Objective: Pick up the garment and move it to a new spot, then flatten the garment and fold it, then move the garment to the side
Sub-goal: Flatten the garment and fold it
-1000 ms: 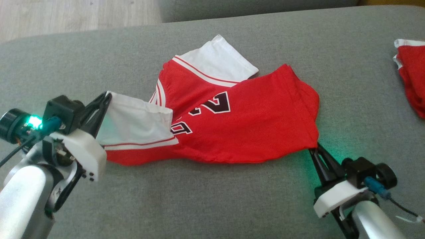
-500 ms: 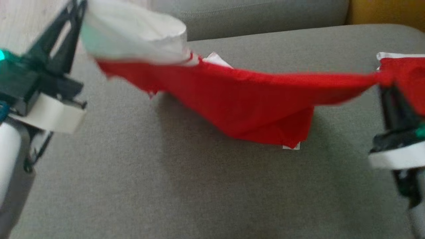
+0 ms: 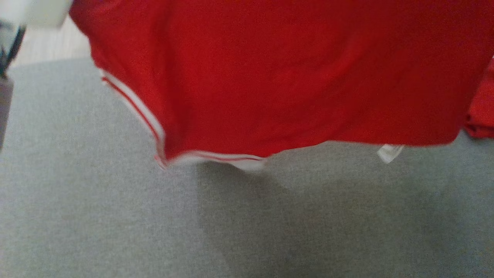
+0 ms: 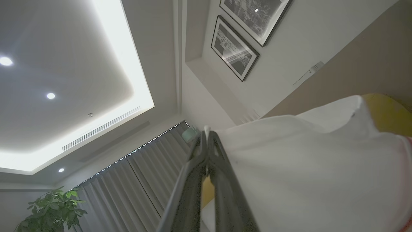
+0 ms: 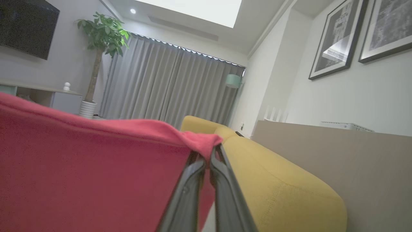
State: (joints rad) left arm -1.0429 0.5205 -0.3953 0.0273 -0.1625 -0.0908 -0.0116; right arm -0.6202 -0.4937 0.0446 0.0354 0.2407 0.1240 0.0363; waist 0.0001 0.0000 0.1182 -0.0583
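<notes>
The red garment (image 3: 278, 73) with white striped trim hangs in the air across the top of the head view, above the grey cushion (image 3: 96, 216). Its lower hem and a small white tag (image 3: 389, 152) dangle over the cushion. In the left wrist view my left gripper (image 4: 206, 135) is shut on the garment's white sleeve (image 4: 309, 174), fingers pointing up toward the ceiling. In the right wrist view my right gripper (image 5: 209, 154) is shut on a bunched red corner of the garment (image 5: 80, 167). A pale part of my left arm (image 3: 5, 65) shows at the head view's left edge.
A second red cloth (image 3: 482, 116) lies on the cushion at the far right, partly behind the hanging garment. Wooden floor (image 3: 50, 46) shows at the upper left beyond the cushion. A yellow sofa arm (image 5: 273, 180) sits close to my right gripper.
Both grippers have lifted the garment from the cushion, higher and closer to the camera. It went from lying flat, to stretched between them, to hanging spread wide.
</notes>
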